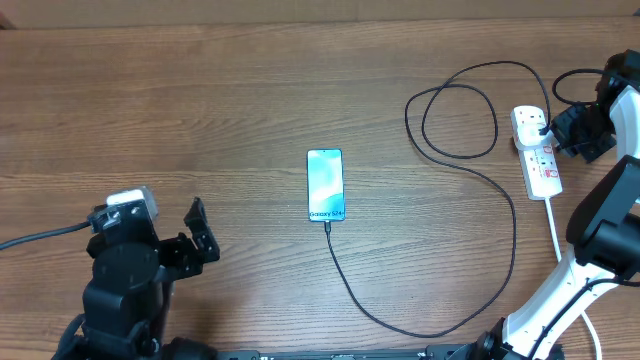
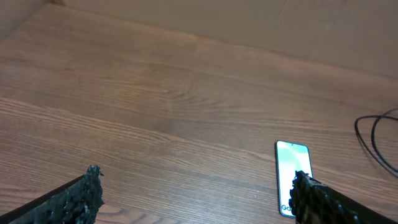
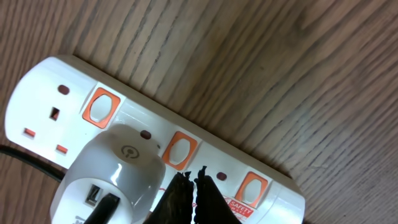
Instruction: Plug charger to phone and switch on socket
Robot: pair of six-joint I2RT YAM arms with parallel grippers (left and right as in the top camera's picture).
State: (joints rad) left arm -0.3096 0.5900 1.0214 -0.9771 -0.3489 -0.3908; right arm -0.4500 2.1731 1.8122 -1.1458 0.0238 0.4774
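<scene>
Nearest the overhead lens, the left arm is seen at 8 o'clock of the table (image 1: 200, 100), and its left gripper (image 1: 203, 232) is held with the fingers spread wide and nothing between them. In the left wrist view the same two dark fingers (image 2: 78, 196) are seen far apart at the bottom corners, with bare wood between them. The phone (image 1: 325, 185) is laid flat near the middle of the table, well apart from the left gripper at its 2 o'clock, with its blue-teal screen lit and facing up and the dark lettering at its 6 o'clock end. The charger (image 1: 514, 228) is seated in that end by its small black tip. From there the thin black cable is run toward 5 o'clock, swept up the right side, looped once near 1 o'clock and led to the socket (image 1: 537, 150). The socket is placed at 3 o'clock near the table edge, and a thick white cord (image 1: 553, 230) is trailed from its 6 o'clock end. In the right wrist view a white adapter (image 3: 112, 168) is seen plugged into the socket, with a dark lead set in its port. Three orange-red switches are shown along the strip. The right gripper (image 3: 193, 186) is brought over it with its fingertips pressed almost together, gripping nothing, just at 6 o'clock of the middle switch (image 3: 182, 151). Whether the tips touch the strip cannot be told.
</scene>
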